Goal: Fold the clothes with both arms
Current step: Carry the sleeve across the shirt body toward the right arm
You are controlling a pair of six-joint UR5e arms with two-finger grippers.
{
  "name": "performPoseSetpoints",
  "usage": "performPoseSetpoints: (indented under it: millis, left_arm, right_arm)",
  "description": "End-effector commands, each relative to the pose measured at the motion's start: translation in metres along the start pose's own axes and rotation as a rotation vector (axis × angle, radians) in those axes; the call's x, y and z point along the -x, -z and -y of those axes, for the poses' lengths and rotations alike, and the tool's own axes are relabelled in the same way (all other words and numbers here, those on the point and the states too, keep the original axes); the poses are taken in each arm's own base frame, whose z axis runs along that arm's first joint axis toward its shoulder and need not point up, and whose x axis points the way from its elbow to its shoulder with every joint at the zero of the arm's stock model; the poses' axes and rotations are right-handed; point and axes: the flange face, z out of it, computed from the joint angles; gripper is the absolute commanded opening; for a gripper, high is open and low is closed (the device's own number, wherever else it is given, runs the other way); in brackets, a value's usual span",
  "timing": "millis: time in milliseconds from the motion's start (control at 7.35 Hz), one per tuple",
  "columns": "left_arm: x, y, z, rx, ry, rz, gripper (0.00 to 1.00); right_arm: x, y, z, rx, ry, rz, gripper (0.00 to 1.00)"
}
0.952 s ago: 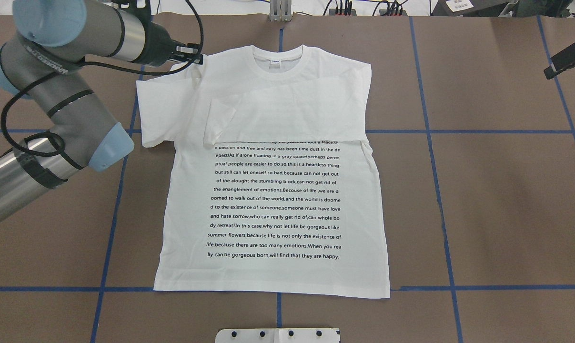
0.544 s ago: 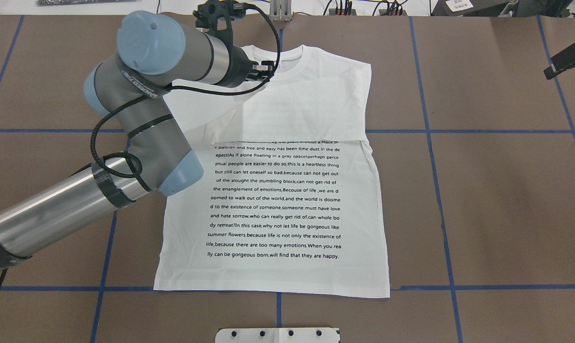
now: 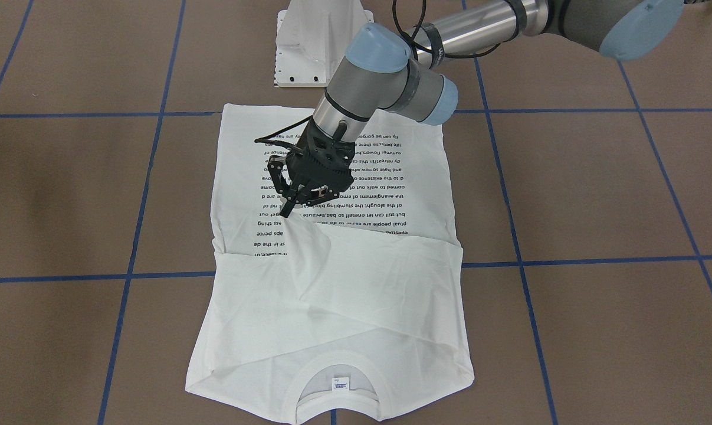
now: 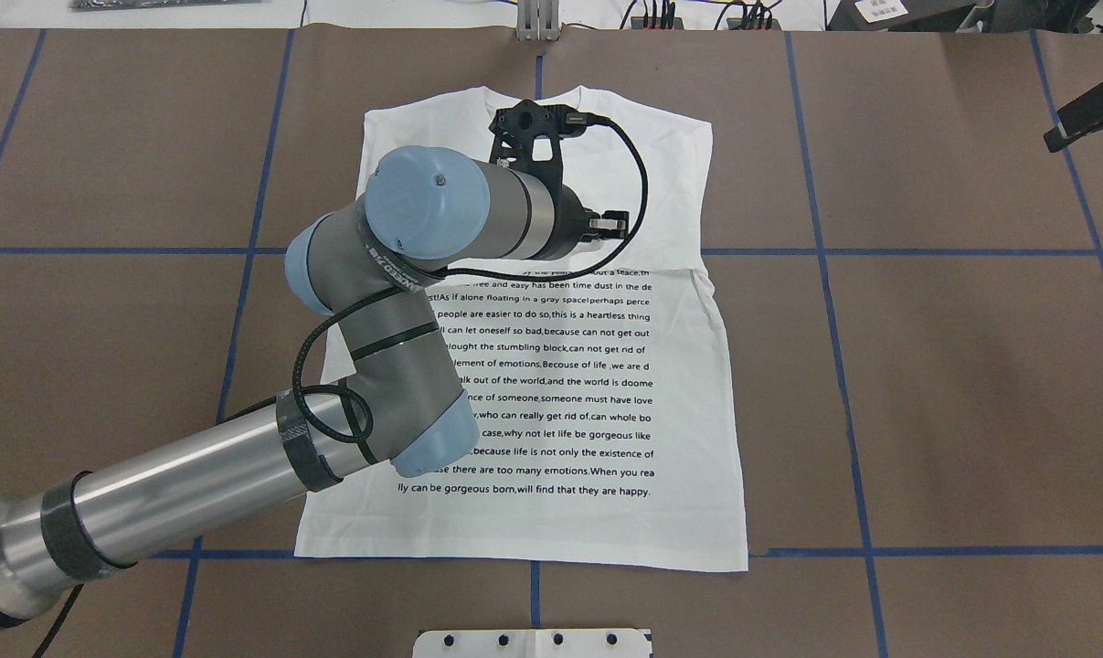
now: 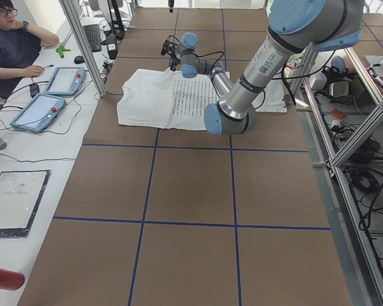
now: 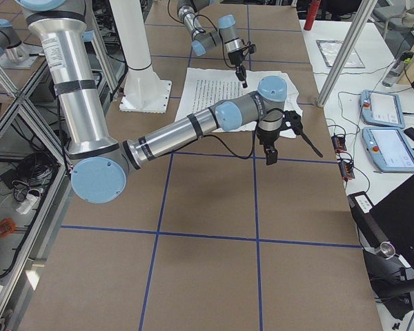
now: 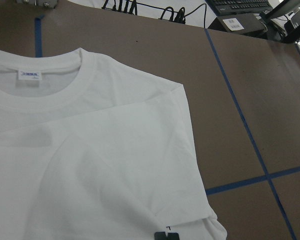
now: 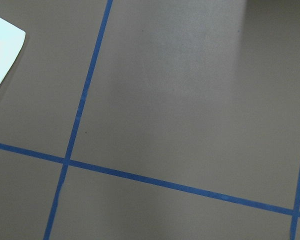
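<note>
T-shirt [image 3: 344,307] lies spread on the brown surface [image 3: 597,195] in the front-facing view, collar [image 3: 334,412] nearest the camera. The left tool [image 3: 287,210] is over the print [image 3: 379,200], pinched tight on a tented-up bit of the white fabric. Overhead, the right tool [image 4: 1095,111] hangs way off to the side, can't tell how open. Left wrist cam: collar and neck label [image 7: 28,76].

Part of shirt [image 4: 697,411] text, collar behind L arm [image 4: 405,302]

There are one T-shirt [image 4: 569,402], one surface [image 4: 953,384], two arms, namely the left arm [image 4: 405,347] and the right arm [image 6: 172,134], one person [image 5: 13,51], and seemingly two tablets [image 5: 65,80].
</note>
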Motion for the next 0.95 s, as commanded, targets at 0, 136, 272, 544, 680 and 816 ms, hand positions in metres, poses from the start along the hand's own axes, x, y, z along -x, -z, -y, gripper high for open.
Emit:
performPoseSetpoints:
  millis: [0,136,272,544,680,816]
  left_arm:
    - [-0.024,-0.013,-0.02,0.015,-0.012,-0.01,0.0]
    - [-0.024,-0.024,-0.022,0.023,-0.013,0.0,0.0]
    - [-0.023,-0.023,-0.025,0.007,-0.018,-0.044,0.99]
    - [-0.018,-0.019,-0.027,0.014,-0.033,-0.048,1.0]
    - [-0.012,-0.018,-0.025,0.045,-0.105,0.001,1.0]
    - [-0.001,-0.004,-0.008,0.095,-0.157,0.057,1.0]
  right_arm:
    - [0.0,0.0,-0.001,0.0,-0.001,0.0,1.0]
    - [0.0,0.0,0.0,0.0,-0.001,0.0,1.0]
    - [-0.001,-0.001,0.0,0.002,-0.003,-0.001,1.0]
    - [0.001,0.0,0.001,0.0,-0.02,0.0,1.0]
    - [0.014,0.002,0.005,-0.009,-0.085,0.008,1.0]
    - [0.043,-0.008,0.01,-0.009,-0.118,0.023,1.0]
